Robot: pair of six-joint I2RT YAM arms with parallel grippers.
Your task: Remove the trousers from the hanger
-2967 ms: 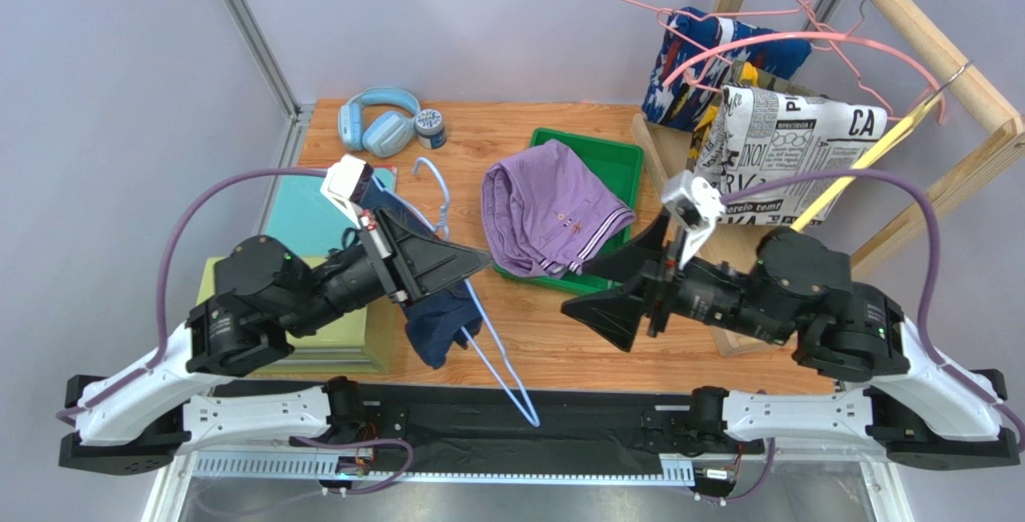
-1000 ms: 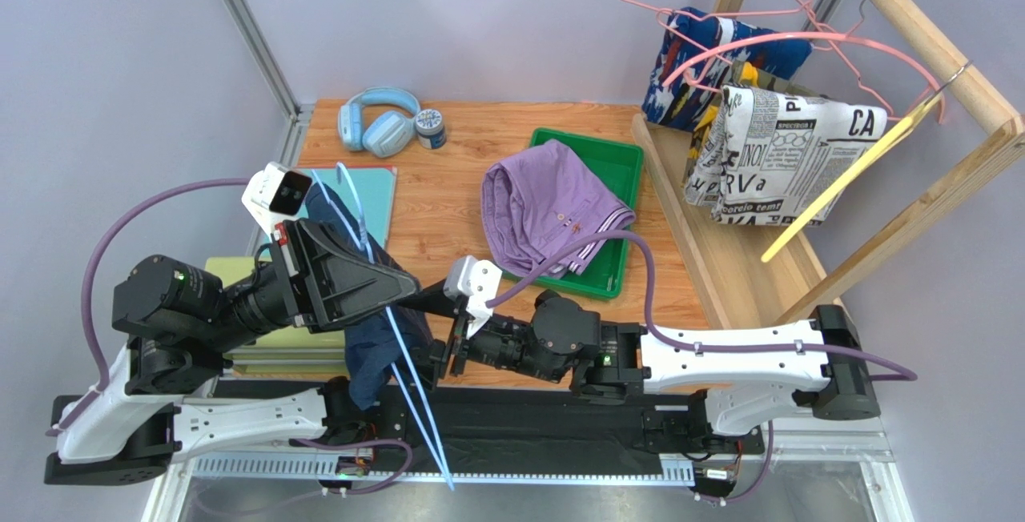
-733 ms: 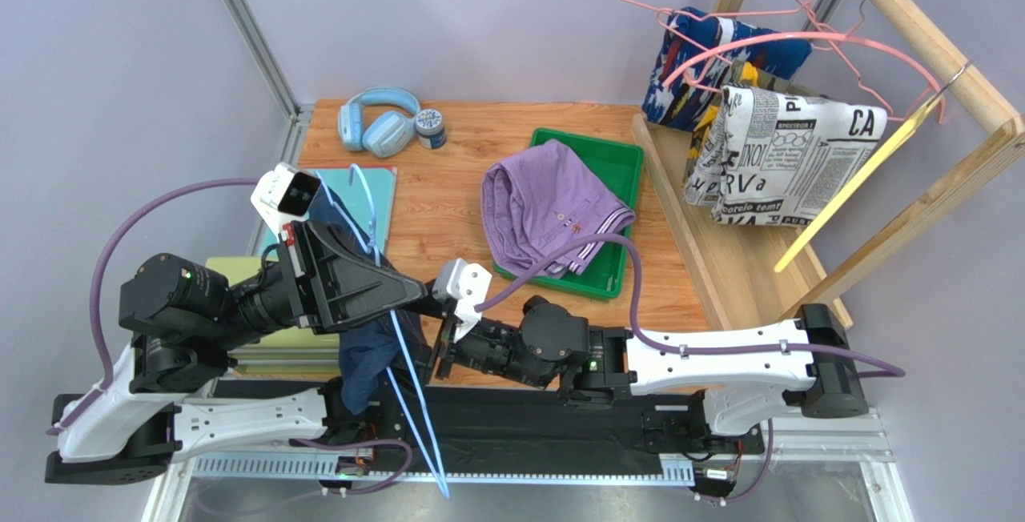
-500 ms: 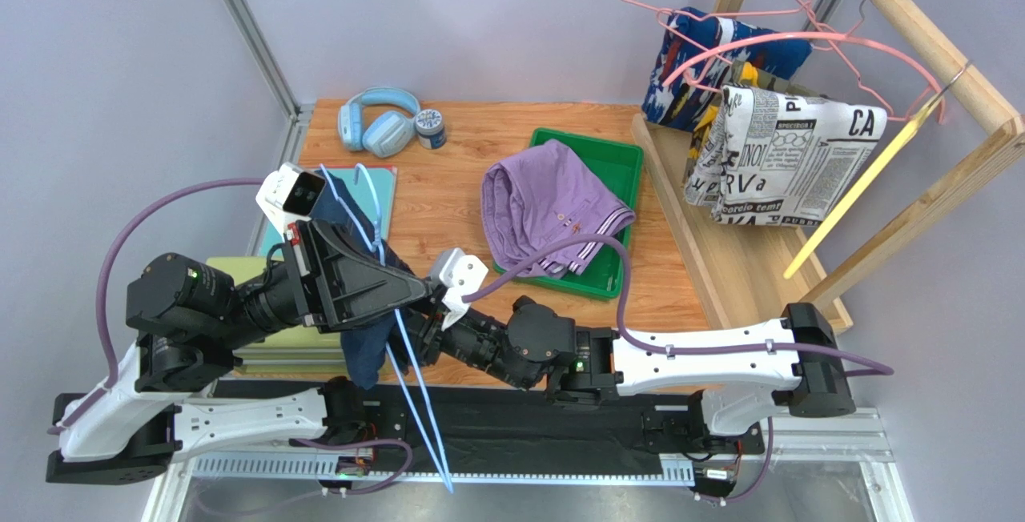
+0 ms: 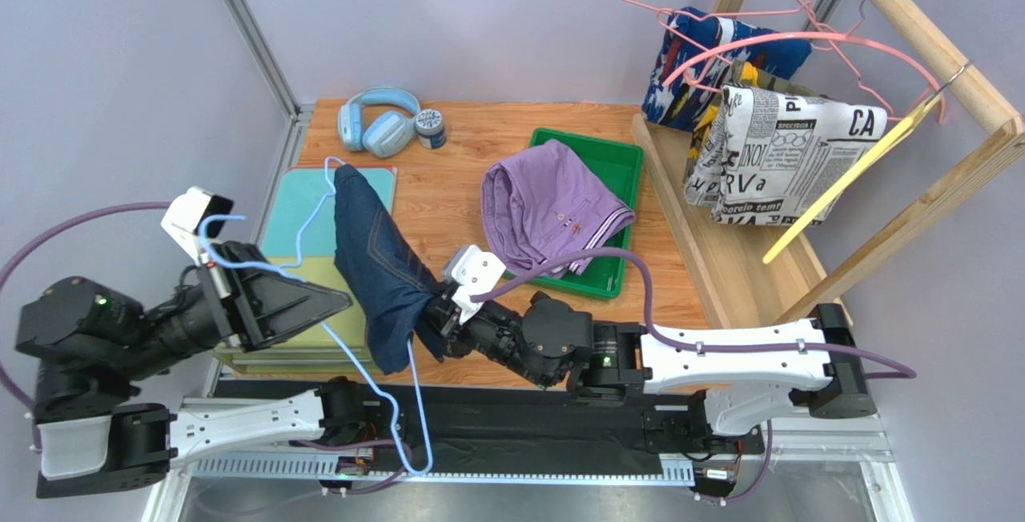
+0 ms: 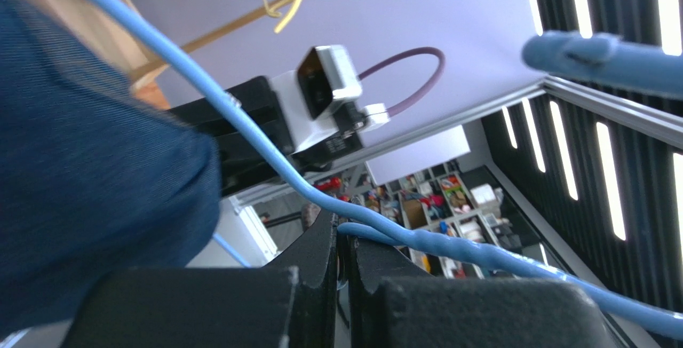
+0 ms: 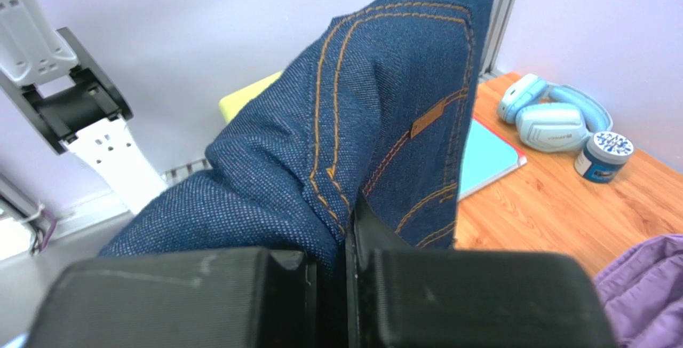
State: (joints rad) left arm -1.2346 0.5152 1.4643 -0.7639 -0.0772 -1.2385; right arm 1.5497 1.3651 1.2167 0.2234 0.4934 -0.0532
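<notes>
The left hand (image 5: 344, 299) is clenched on a light blue hanger (image 6: 449, 245). The right hand (image 5: 431, 313) pinches the dark blue denim trousers (image 5: 375, 260) above the worktop (image 5: 481, 138).

denim trousers (image 5: 383, 282): dark blue, orange-tan stitching
wire hanger (image 6: 449, 245): light blue
folded trousers (image 5: 547, 204): purple, white stripes
tray (image 5: 616, 156): green
newsprint trousers (image 5: 782, 144): white, black print
abstract-print trousers (image 5: 692, 60): blue, white, red
rack hangers (image 5: 794, 35): pink
plastic hanger (image 5: 830, 201): yellow
headphones (image 5: 387, 132): pale blue
desk (image 5: 451, 204): orange-brown wood grain
</notes>
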